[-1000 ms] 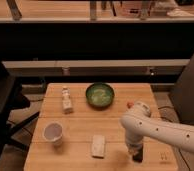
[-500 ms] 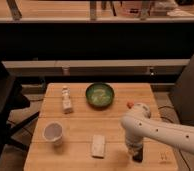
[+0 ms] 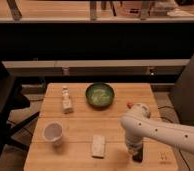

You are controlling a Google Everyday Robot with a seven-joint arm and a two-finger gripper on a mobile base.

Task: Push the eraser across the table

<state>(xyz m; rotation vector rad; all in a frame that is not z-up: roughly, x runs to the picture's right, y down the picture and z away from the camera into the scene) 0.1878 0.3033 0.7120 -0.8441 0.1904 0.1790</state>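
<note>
Gripper: the gripper points down at the table in the lower right of the frame, at the end of a white arm that comes in from the right edge.
Gripper's state: shut; cannot tell whether it has hold of anything.
Eraser: the eraser shows only as a small dark shape on the wood right at the gripper's lower end; where one ends and the other begins cannot be told.
Pale block: the pale block lies flat, lower centre, left of the gripper and apart from it.
White cup: the white cup stands upright, lower left.
Green bowl: the green bowl sits upper centre.
Small bottle: the small bottle stands upright, left of the bowl; any label is too small to read.
Writing: a small dark mark sits on the wood near the lower right corner, unreadable.
</note>
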